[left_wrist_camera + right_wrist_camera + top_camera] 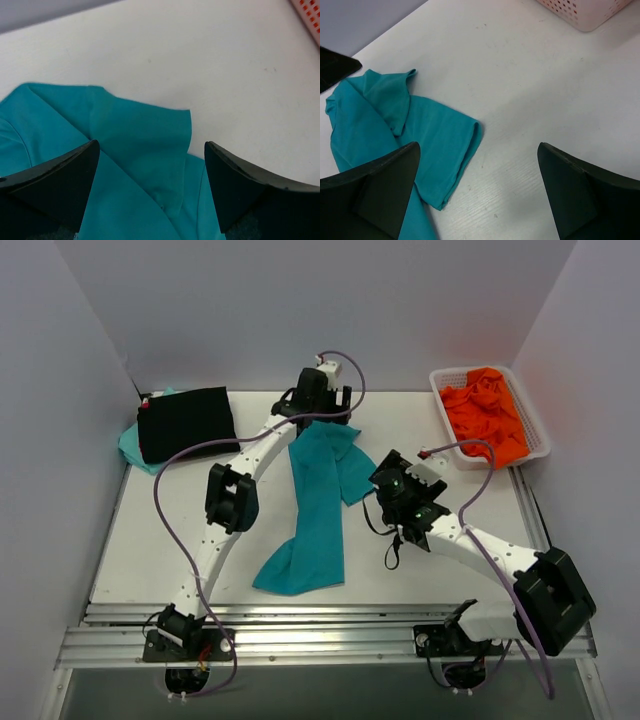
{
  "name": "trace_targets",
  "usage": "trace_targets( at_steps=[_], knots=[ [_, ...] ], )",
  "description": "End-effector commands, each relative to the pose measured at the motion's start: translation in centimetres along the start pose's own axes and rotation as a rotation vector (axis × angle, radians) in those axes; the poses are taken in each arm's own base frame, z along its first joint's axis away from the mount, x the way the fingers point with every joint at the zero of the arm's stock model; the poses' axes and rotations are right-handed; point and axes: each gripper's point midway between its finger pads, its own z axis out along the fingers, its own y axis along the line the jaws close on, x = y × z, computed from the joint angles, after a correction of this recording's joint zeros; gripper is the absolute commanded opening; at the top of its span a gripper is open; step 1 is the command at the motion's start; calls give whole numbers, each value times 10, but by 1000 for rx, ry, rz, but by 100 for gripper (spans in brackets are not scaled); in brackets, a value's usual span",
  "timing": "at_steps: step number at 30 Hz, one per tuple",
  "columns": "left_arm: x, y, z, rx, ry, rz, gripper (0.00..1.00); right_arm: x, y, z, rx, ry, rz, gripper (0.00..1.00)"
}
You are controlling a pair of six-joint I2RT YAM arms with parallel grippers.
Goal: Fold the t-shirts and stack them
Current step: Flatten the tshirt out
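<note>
A teal t-shirt [318, 510] lies crumpled lengthwise on the white table [150, 550], from back centre toward the front. My left gripper [322, 412] is open just above its far end; the left wrist view shows folded teal cloth [145, 150] between the spread fingers [240, 185]. My right gripper [385, 480] is open and empty beside the shirt's right sleeve [447, 150]. A folded black t-shirt [186, 424] lies on a teal one [133, 448] at the back left. Bright orange t-shirts [488, 415] fill the basket.
A white mesh basket [535, 420] stands at the back right; its corner shows in the right wrist view [585, 12]. White walls close the back and sides. Purple cables loop over both arms. A metal rail runs along the front edge [320, 640].
</note>
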Motion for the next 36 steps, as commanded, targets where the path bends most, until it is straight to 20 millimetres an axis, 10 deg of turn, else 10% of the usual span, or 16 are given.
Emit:
trace_targets(
  at_steps=[1,12,36],
  knots=[
    [-49,-11,-12,57,-110,31,94,-8,-3,0,76,-62,-22,100],
    [23,-44,27,59,-6,12,94,4,3,-2,-43,-29,-32,100],
    [53,-48,45,-82,14,-101,99,-12,-9,-9,-24,-41,24,100]
  ],
)
